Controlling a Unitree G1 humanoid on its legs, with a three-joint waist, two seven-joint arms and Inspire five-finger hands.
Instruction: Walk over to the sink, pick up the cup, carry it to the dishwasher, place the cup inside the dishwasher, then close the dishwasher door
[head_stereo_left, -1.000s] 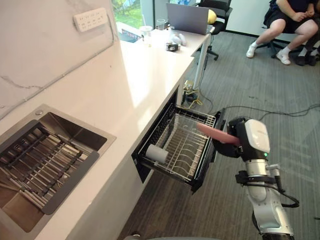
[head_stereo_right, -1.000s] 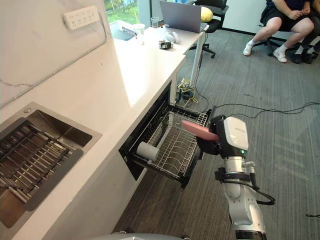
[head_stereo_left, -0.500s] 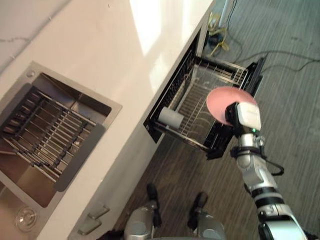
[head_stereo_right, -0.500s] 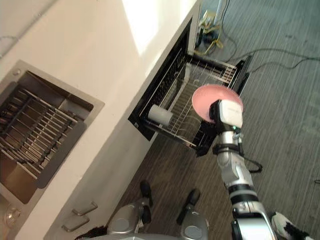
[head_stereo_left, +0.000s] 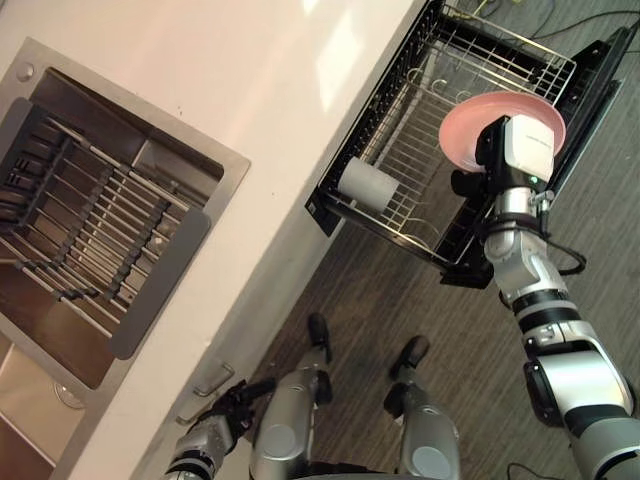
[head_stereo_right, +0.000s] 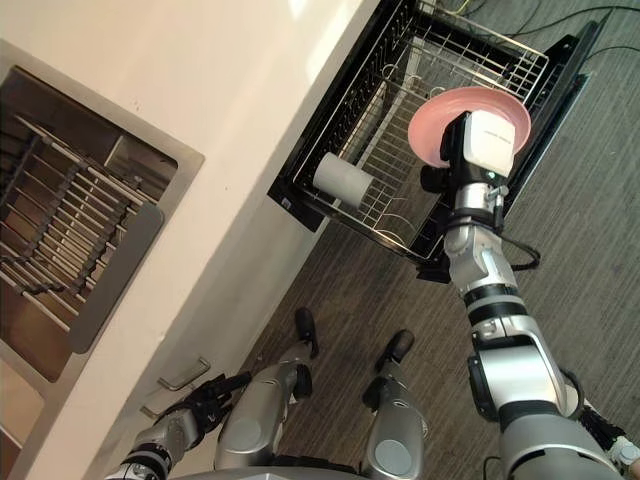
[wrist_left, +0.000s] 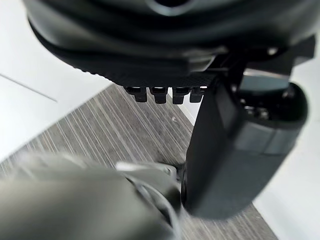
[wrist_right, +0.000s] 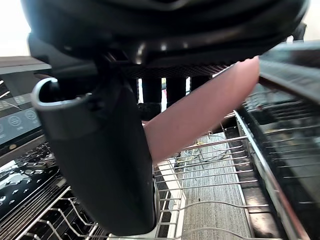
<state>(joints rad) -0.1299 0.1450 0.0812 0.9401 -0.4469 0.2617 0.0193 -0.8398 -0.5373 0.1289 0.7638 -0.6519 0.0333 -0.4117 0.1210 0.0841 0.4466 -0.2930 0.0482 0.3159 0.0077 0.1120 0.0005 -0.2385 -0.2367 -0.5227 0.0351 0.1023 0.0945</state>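
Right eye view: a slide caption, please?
Right hand holds round pink plate above wire dishwasher rack containing white cylindrical cup.

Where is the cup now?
In the left eye view the cup lies on its side in the pulled-out dishwasher rack, at the corner nearest the sink, left of the pink plate pinched in the right hand.

**Sink** (head_stereo_left: 140, 105): the left edge cuts it off, so you see only part of its grid.
**Rack** (head_stereo_left: 400, 130): its far corner runs off the top edge, and the plate (head_stereo_left: 462, 135) covers the wires beneath it.
**Plate:** from above, the right hand (head_stereo_left: 492, 150) hides the near part from you. In the right wrist view the thumb (wrist_right: 100, 160) covers one end.
**Left hand** (head_stereo_right: 205, 398): small and dark near the bottom edge, which cuts off its arm.
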